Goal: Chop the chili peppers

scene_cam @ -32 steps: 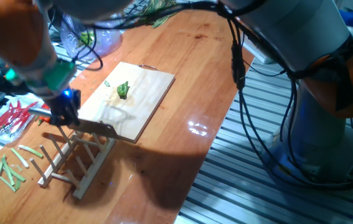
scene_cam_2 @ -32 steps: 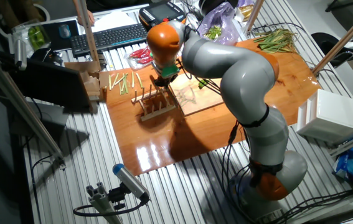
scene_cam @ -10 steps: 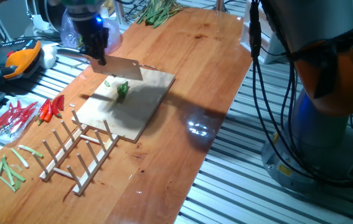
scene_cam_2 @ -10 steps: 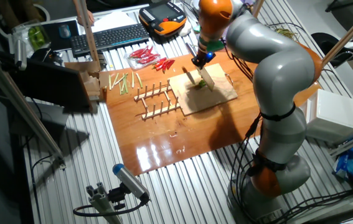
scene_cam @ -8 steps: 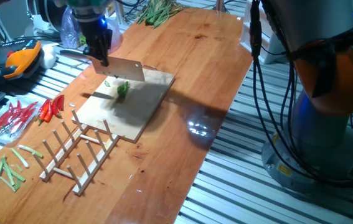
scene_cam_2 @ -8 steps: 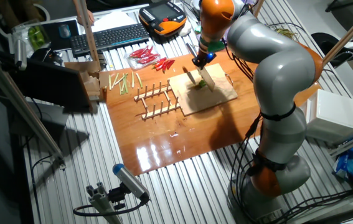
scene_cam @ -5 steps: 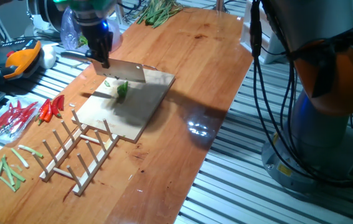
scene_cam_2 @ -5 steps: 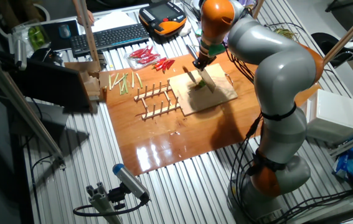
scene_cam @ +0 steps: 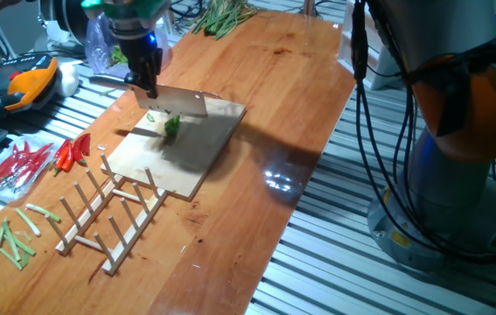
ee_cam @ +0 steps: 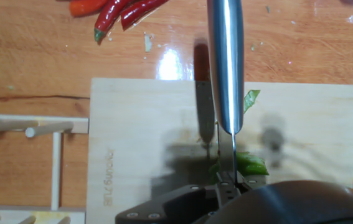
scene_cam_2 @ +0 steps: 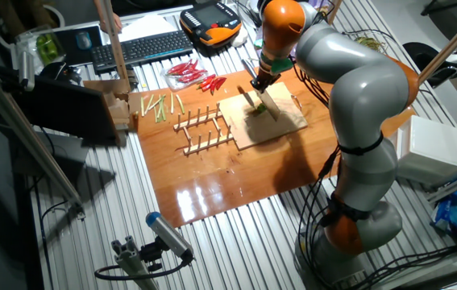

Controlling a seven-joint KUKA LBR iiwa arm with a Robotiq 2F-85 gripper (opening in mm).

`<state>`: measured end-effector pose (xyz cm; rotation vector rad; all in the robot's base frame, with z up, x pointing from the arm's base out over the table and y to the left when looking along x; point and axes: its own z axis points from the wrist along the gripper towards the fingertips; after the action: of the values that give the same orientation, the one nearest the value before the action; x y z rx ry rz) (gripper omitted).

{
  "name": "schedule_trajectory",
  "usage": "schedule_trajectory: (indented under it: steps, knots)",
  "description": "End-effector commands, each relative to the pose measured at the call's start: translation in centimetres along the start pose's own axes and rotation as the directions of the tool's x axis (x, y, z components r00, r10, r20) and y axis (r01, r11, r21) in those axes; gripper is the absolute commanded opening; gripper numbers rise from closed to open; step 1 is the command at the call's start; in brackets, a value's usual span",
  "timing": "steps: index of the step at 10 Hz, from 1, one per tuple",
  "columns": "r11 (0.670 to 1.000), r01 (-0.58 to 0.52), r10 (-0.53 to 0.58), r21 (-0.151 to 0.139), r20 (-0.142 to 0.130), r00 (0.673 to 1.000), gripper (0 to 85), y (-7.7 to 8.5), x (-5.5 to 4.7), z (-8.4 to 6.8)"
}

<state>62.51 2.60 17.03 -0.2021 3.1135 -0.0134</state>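
Observation:
A small bright green chili chunk (scene_cam: 171, 128) lies on the pale wooden board (scene_cam: 197, 150). A tiny green bit (scene_cam: 151, 117) lies beside it. My gripper (scene_cam: 146, 77) is shut on the blade of a knife (scene_cam: 180, 103) next to the handle, and the blade hangs just above the chunk, edge down. In the hand view the knife handle (ee_cam: 226, 62) runs up the middle, the chunk (ee_cam: 251, 163) shows just right of the blade, and a smaller green bit (ee_cam: 251, 98) lies further up the board (ee_cam: 145, 143). In the other fixed view my gripper (scene_cam_2: 259, 78) is over the board (scene_cam_2: 280, 125).
A wooden peg rack (scene_cam: 108, 214) lies in front of the board. Long red chilies (scene_cam: 31, 163) and pale green stalk sticks (scene_cam: 3, 243) lie at the left. A plastic bag (scene_cam: 99, 44) and green stalks (scene_cam: 221, 13) are at the back.
My gripper and the knife have moved up and across from near the rack, closer over the green chili chunk. The chunk and board have not moved.

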Motion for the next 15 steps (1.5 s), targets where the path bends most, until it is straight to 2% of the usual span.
schedule_trajectory:
  steps: [1,3,4,5,6,8,9,11,12,13,14,15]
  knots:
    - [1.000,0.004,-0.004,-0.004,-0.001,1.000,0.0,0.0,0.1,0.0]
    - [1.000,0.009,-0.009,-0.019,-0.005,1.000,0.0,0.0,0.1,0.0]
    - [0.999,-0.004,0.003,-0.032,-0.025,1.000,0.0,0.0,0.1,0.0]
    - [0.999,-0.022,0.021,-0.035,-0.041,0.999,0.0,0.0,0.1,0.0]
    - [0.999,-0.043,0.043,-0.020,-0.040,0.998,0.0,0.0,0.1,0.0]
    - [0.997,-0.058,0.055,-0.045,-0.055,0.997,0.0,0.0,0.1,0.0]
    - [0.997,-0.058,0.055,-0.045,-0.060,0.997,0.0,0.0,0.1,0.0]
    - [0.997,-0.069,0.068,-0.017,-0.054,0.996,0.0,0.0,0.1,0.0]
    - [0.996,-0.085,0.084,-0.022,-0.048,0.995,0.0,0.0,0.1,0.0]
    - [0.997,-0.080,0.080,-0.005,-0.044,0.996,0.0,0.0,0.1,0.0]
    - [0.998,-0.054,0.053,-0.012,-0.045,0.998,0.0,-0.7,0.1,0.0]
    - [1.000,-0.016,0.015,-0.004,-0.040,0.999,0.0,-1.4,0.0,0.1]
